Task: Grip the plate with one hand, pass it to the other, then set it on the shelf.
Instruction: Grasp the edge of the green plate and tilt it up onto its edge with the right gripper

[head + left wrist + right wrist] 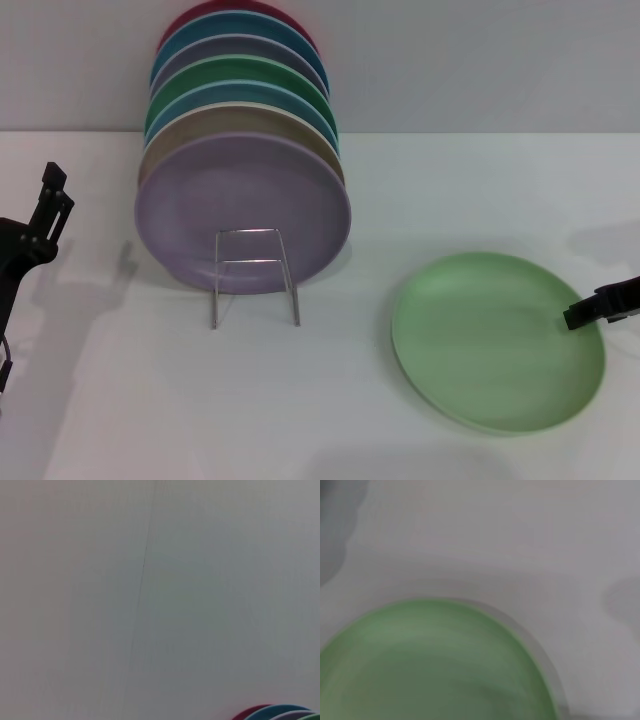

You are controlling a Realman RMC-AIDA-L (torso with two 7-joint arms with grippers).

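Note:
The pale light-green plate [495,338] lies flat on the white table at the right. It fills the lower part of the right wrist view [430,665]. My right gripper [603,303] comes in from the right edge and its tip is at the plate's right rim. My left gripper [45,215] hangs at the far left, apart from everything. The silver wire shelf [255,275] stands left of the middle, with its small front frame toward me.
Several plates stand upright in the shelf, a lilac plate [243,212] at the front, with beige, blue, darker green and red ones behind. Their top edges show in the left wrist view [280,714]. A grey wall [450,60] is behind the table.

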